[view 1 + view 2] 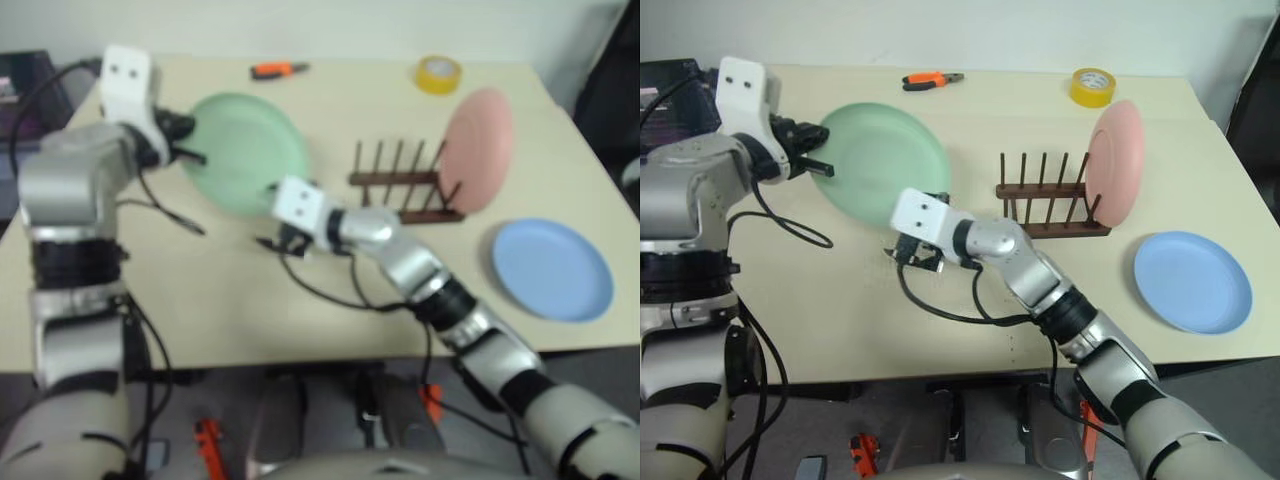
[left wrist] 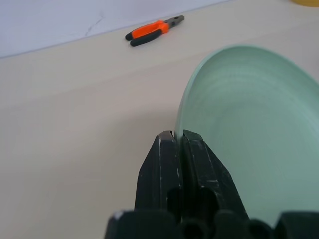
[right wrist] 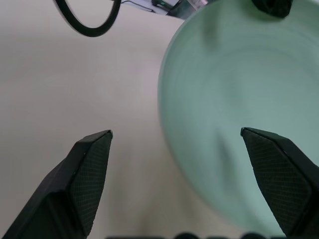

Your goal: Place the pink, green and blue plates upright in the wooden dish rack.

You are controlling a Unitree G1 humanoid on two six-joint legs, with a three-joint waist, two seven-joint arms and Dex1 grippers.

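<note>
Nearest, the right tool (image 1: 918, 258) hangs spread wide just below the green plate (image 1: 885, 160), whose rim the left tool (image 1: 816, 150) pinches, holding it tilted above the beige tabletop (image 1: 840, 300). Pink plate (image 1: 1114, 165) stands in the wooden dish rack (image 1: 1050, 195); blue plate (image 1: 1192, 281) lies flat nearby.

A broad rectangular table with a smooth pale beige top (image 1: 840, 320) fills most of the scene, its far edge set close against a plain white wall (image 1: 960, 30). The light is even and soft — no hard shadows fall on the tabletop. Beyond the right edge of the table stands something dark (image 1: 1255, 90), too cut off to identify. Below the near edge lies a grey floor (image 1: 890, 420), crossed by loose black cables (image 1: 770, 380).
</note>
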